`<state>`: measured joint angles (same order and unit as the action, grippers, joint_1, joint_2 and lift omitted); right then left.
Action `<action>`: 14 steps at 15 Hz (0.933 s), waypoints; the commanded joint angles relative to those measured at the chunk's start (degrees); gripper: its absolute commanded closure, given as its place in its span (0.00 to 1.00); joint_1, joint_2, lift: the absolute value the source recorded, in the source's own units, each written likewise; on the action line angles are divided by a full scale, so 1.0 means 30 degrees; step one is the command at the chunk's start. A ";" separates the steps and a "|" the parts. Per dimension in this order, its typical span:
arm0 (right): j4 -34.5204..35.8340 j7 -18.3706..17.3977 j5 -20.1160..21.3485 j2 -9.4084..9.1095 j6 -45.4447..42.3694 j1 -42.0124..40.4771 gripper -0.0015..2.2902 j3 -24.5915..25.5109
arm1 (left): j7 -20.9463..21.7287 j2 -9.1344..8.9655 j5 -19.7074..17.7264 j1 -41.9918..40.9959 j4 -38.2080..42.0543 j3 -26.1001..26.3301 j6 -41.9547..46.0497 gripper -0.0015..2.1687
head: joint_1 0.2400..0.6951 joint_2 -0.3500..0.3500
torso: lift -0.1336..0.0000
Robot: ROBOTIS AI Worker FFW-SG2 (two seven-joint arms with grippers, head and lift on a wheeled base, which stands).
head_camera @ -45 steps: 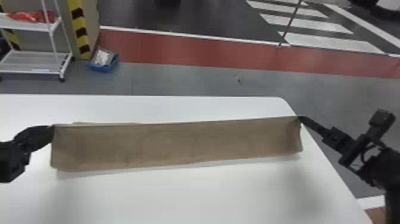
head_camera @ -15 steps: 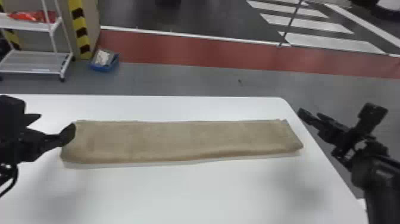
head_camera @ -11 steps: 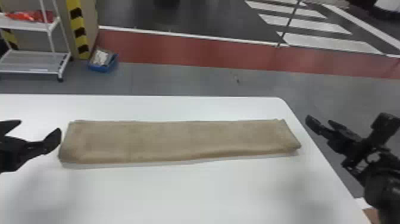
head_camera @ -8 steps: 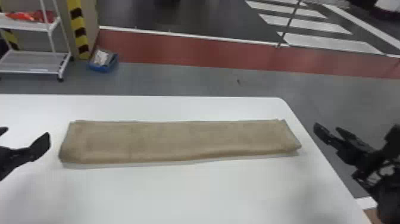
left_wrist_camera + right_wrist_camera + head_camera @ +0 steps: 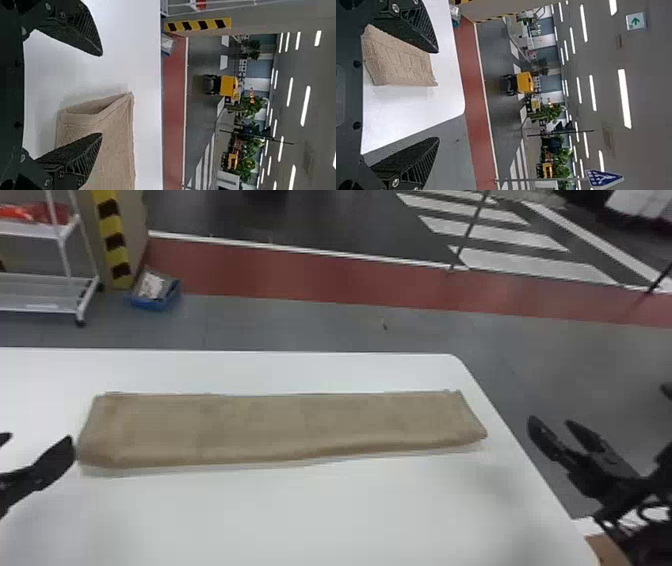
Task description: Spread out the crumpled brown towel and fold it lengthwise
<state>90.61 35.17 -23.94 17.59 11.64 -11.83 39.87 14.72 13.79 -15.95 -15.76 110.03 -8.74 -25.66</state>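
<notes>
- Towel [image 5: 280, 427]: folded strip, right end near table [image 5: 325, 515] edge.
- Left gripper [image 5: 37, 438]: spread, beside towel's left end.
- Right gripper [image 5: 551, 422]: spread, beyond right edge.

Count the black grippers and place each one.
2: left gripper, beside the left end of the brown towel; right gripper, past the right edge of the white table.

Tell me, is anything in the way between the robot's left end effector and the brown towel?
Nothing visible stands between the left end effector and the brown towel. It is open beside the towel's left end, but I can't tell whether they touch.
</notes>
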 commanded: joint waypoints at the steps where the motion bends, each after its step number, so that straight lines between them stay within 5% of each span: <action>1: -0.0263 0.0025 -0.0018 0.0025 -0.0552 -0.0247 0.05 0.0070 | 0.0015 -0.0114 -0.0367 0.0537 -0.0583 0.0774 -0.0339 0.17 | 1.00 0.07 | 0.07; 7: -0.0556 0.0084 -0.0047 0.0171 -0.1548 -0.0862 0.05 0.0217 | -0.0015 -0.0378 -0.0162 0.1621 -0.1843 0.1799 -0.0925 0.24 | 1.00 0.00 | 0.07; 9: -0.0585 0.0084 -0.0076 0.0230 -0.1548 -0.0862 0.05 0.0393 | -0.0044 -0.0378 -0.0162 0.1475 -0.1609 0.1740 -0.1042 0.39 | 1.00 0.00 | 0.07; 11: -0.0556 0.0084 -0.0047 0.0230 -0.1548 -0.0833 0.05 0.0276 | -0.0161 -0.0349 -0.0132 0.1182 -0.1198 0.1506 -0.1159 0.67 | 1.00 0.00 | 0.07; 14: -0.0556 0.0084 -0.0047 0.0171 -0.1548 -0.0775 0.06 0.0041 | -0.0073 -0.0261 -0.0132 0.0450 -0.0495 0.0744 -0.1159 0.71 | 1.00 0.00 | 0.07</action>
<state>88.94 35.42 -24.15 18.20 6.99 -14.22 40.27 14.39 12.84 -16.35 -13.34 107.60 -5.41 -29.14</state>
